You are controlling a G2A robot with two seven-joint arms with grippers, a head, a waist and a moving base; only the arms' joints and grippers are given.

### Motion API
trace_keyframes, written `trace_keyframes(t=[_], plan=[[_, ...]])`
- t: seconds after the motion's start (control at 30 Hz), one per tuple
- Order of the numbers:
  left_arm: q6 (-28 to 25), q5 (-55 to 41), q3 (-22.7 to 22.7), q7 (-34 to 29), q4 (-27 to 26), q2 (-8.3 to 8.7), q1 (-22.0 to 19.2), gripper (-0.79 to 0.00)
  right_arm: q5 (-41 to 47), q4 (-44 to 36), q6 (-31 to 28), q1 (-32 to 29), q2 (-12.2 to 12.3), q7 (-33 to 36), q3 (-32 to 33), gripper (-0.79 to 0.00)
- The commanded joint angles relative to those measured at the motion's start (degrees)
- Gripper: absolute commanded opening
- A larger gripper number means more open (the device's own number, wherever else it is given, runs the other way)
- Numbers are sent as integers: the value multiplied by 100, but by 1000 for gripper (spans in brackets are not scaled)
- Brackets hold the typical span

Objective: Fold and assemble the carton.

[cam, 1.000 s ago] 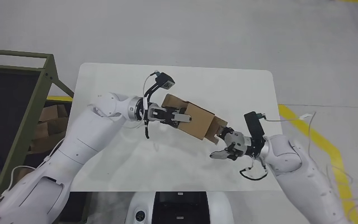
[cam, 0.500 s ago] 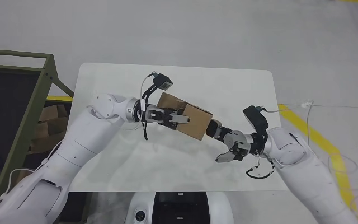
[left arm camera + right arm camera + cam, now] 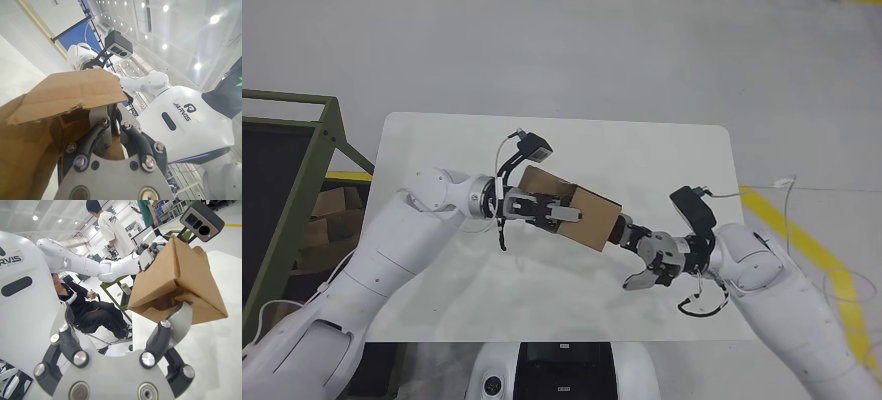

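One right gripper (image 3: pixel 633 258) finger (image 3: pixel 181 313) hides inside carton (image 3: pixel 580 213).

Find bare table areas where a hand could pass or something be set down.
Bare: the strip between the table's far edge and the carton, and the patch between carton and near edge. Crowded: mid-table, where left claw and right claw meet it.

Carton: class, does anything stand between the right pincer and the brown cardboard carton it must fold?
Nothing visible does. The open right pincer has one finger against the end flaps of the brown cardboard carton, while the left pincer clamps the carton's wall.
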Motion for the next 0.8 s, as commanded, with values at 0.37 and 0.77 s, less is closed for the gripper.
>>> trace_keyframes(t=[0.37,0.77], plan=[[-36,-4,115,37,66,-32,-66,-785,154,76,0,377,24,0,-399,0],[-61,-24,105,62,77,-30,-61,-785,324,261,0,677,56,0,-712,0]])
